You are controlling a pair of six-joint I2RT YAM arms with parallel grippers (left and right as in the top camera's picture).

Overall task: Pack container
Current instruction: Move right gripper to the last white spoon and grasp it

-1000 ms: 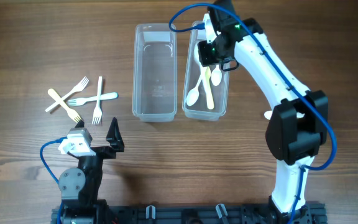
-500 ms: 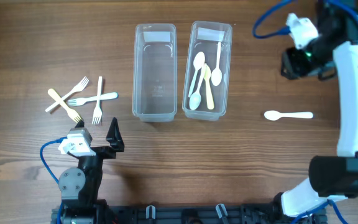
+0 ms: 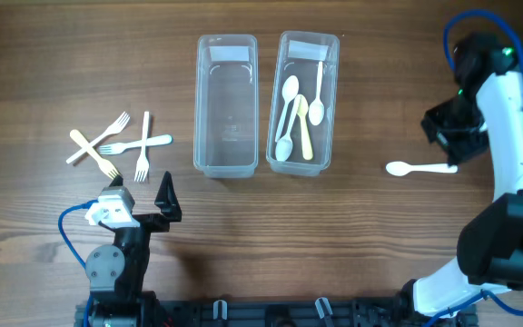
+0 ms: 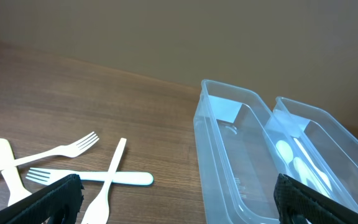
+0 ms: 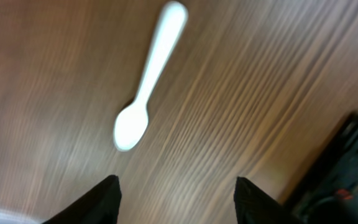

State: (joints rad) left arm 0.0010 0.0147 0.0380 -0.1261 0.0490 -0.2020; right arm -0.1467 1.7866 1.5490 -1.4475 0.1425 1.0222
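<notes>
- Table [image 3: 44,54]: brown wood grain, bearing everything else.
- Right arm [image 3: 516,127]: white, reaching along the right edge towards the far side, with a blue cable looped at its far end.
- Bins: two clear oblong ones side by side at the far middle, touching or nearly so. The left bin [image 3: 226,118] holds nothing. The right bin [image 3: 305,47] holds several spoons [image 3: 291,89], white and cream, lying lengthwise (some overlap, so I cannot count them for sure).
- Left arm [image 3: 116,263]: folded low at the near left edge.
- Right gripper [image 5: 176,205]: above the table at the right, just far of the loose spoon and not touching it. Its fingers [image 5: 107,199] are about half open with nothing between them. The wrist view is blurred.
- Left gripper [image 4: 179,211]: near the forks, facing the bins, fingers [image 4: 42,202] spread wide and empty.
- Forks [image 3: 143,143]: four, in a crossed heap at the left, well apart from the bins.
- Loose spoon [image 3: 420,168]: white, flat on the table right of the bins, bowl pointing left.
</notes>
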